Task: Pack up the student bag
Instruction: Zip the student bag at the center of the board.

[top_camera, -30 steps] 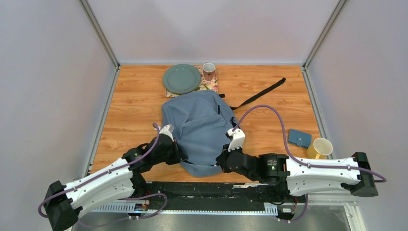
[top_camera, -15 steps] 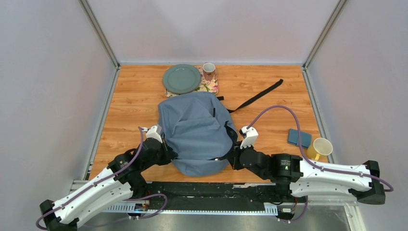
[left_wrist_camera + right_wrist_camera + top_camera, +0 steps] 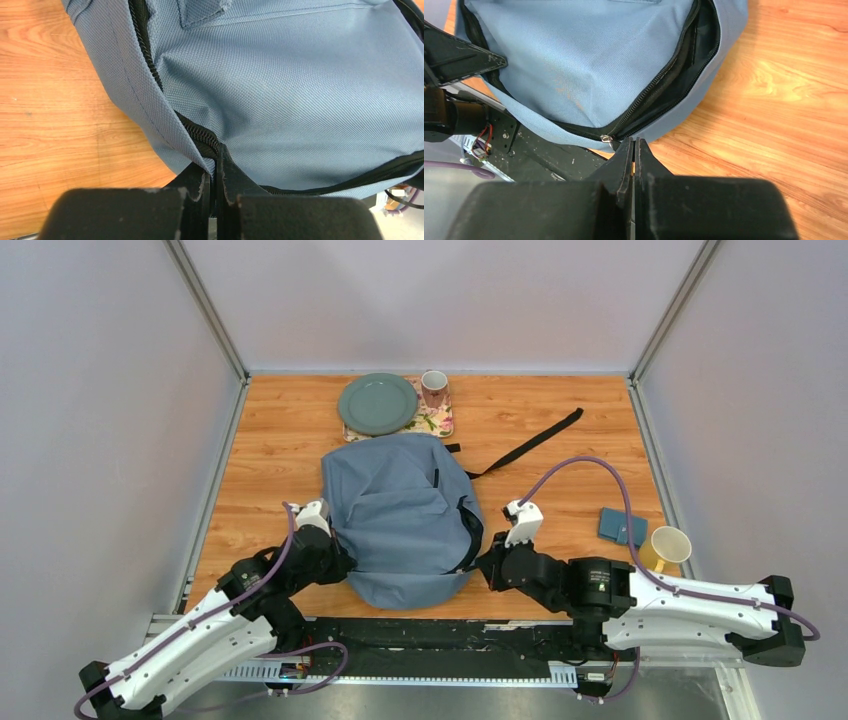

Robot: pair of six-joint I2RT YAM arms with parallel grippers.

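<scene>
Shifted leftward, student bag [image 3: 400, 510] lies just beside the floral tray [image 3: 436, 421].

Bright, even overhead light; soft shadows; wrist cams' foreground slightly blurred.

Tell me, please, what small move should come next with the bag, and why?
Probably the right gripper should draw the zip pull away from the left gripper. It is shut right beside the pull, the left gripper pinches the student bag at its zip as a brace, and the mouth gapes only narrowly.
</scene>
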